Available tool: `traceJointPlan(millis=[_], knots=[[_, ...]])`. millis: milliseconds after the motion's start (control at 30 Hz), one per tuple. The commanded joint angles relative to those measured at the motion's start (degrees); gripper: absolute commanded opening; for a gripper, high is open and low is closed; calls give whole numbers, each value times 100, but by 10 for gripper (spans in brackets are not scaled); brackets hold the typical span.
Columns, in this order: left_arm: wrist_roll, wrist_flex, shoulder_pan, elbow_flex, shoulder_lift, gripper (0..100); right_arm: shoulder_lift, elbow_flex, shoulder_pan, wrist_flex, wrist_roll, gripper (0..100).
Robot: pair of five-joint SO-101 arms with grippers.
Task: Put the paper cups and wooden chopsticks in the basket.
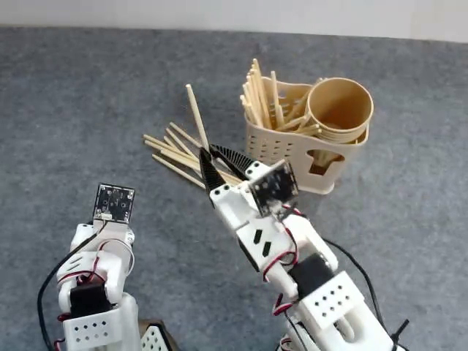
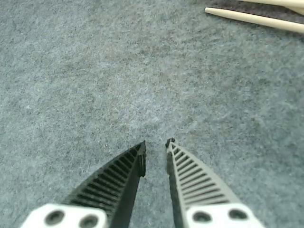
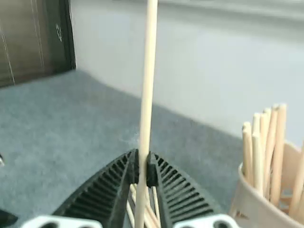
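A cream basket [image 1: 281, 150] stands at the back right. It holds several wooden chopsticks [image 1: 259, 95] and stacked paper cups [image 1: 340, 110]. Loose chopsticks [image 1: 170, 150] lie fanned on the grey mat left of the basket. My right gripper [image 1: 207, 150] hovers over that pile, shut on one chopstick [image 1: 195, 110] that points up and away. In the right wrist view this chopstick [image 3: 148, 85] stands upright between the jaws of the right gripper [image 3: 145, 166], with the basket [image 3: 251, 204] beside it. My left gripper [image 2: 156, 143] hangs over bare mat, jaws nearly together with nothing between them.
The left arm [image 1: 102, 278] sits at the lower left, well apart from the pile. Two loose chopstick ends [image 2: 256, 19] lie beyond its gripper. Grey mat [image 1: 80, 110] spreads to the left and back, and a pale wall [image 3: 213, 57] rises behind.
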Motion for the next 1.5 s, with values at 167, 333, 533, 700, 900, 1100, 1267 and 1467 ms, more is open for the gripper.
traceJointPlan(millis=[167,333,533,700,900,1100,1267,1467], knots=[[-26,-26,-31,110,-40,88,-664,-75,532,-356,-53,6],[-26,-26,-31,110,-40,88,-822,-84,1077,-356,-62,6],[-26,-26,-31,110,-40,88,-848,-338,1385,-1358,-62,6],[-35,-26,-40,110,-40,88,-699,-558,1587,-2079,-62,6],[-35,-26,-40,110,-40,88,-215,-1103,2026,-2132,-62,6],[-35,-18,-40,110,-40,88,778,-1305,2413,-2844,-62,6],[-35,0,-31,110,-40,88,1701,-1297,2501,-3741,-62,6],[-35,0,-31,110,-40,88,2290,-1297,2466,-3732,-62,15]])
